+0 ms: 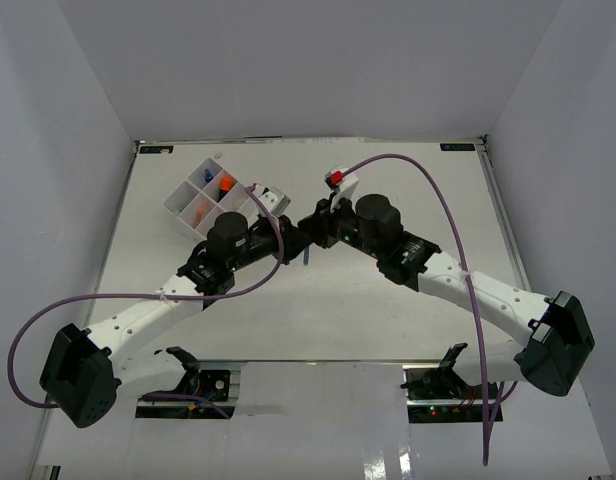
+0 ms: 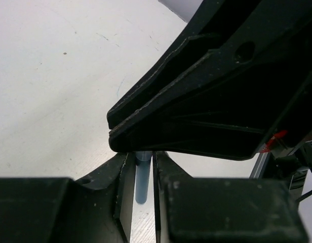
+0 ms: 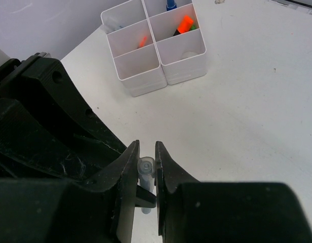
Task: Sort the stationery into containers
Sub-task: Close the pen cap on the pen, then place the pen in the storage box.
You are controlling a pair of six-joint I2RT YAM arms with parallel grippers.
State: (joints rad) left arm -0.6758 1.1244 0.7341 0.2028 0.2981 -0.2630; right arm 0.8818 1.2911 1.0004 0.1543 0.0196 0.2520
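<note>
Right gripper clenched on blue pen; left gripper pinching same pen. Risk: one arm pulls before other lets go; pen twists, drops short of tray.

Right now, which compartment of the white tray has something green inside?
The compartment holding the large orange cap: a green piece shows right beside that cap. Its neighbour shows only a small orange item, and another holds a blue pen.
</note>
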